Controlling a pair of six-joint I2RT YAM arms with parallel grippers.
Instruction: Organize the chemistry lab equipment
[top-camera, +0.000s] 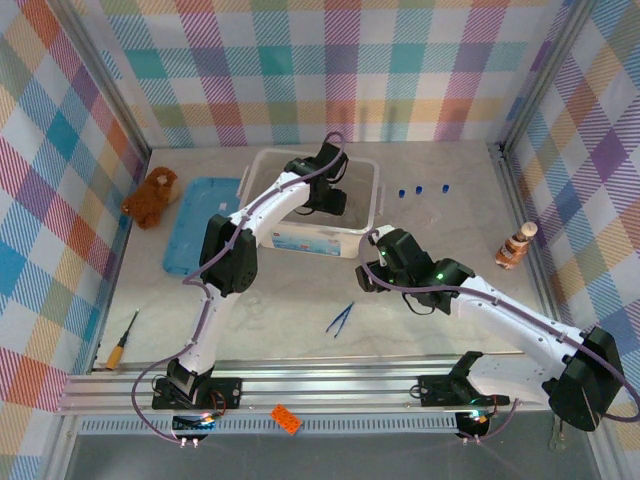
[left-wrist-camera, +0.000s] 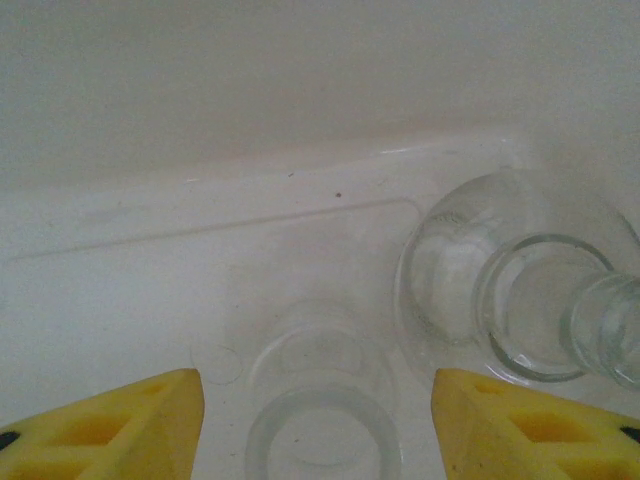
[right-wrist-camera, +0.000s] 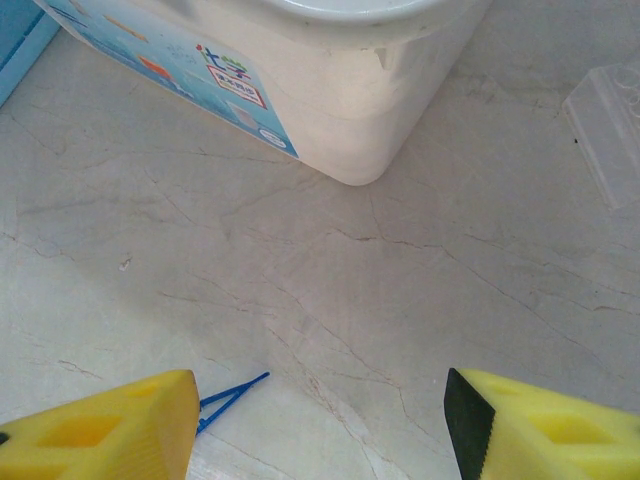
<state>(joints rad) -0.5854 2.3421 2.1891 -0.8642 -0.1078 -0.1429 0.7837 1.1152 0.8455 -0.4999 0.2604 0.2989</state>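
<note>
1. While my two arms reach out over the pale marbled table (top-camera: 440, 330), the biggest thing on it is a white plastic bin (top-camera: 300, 240), standing at the middle toward the far side.
2. Left of the bin and just beside it lies a flat blue tray (top-camera: 200, 225).
3. My left gripper (top-camera: 325, 200) is down inside the bin. Seen from its wrist, the left gripper (left-wrist-camera: 320, 435) has its yellow fingers (left-wrist-camera: 110, 430) spread wide, holding nothing.
4. My right gripper (top-camera: 368, 275) hangs over bare table just near of the bin's near right corner. In its wrist view the right gripper (right-wrist-camera: 320, 430) is also spread open and empty, with the bin (right-wrist-camera: 340, 100) ahead.
5. A brown plush toy (top-camera: 150, 197) sits at the far left, beside the tray.
6. On the bin floor a clear round glass flask (left-wrist-camera: 520, 290) stands upright, to the right of my left fingers.
7. A small clear round vessel (left-wrist-camera: 320, 420) lies between those fingers, with a gap on each side.
8. A brown-and-white bottle stands at the right edge.
9. Blue tweezers (top-camera: 339, 319) lie on the table near of my right gripper; their tips (right-wrist-camera: 230, 392) show just beside its left finger.
10. Three tiny blue caps (top-camera: 418, 189) sit in a row right of the bin.
</note>
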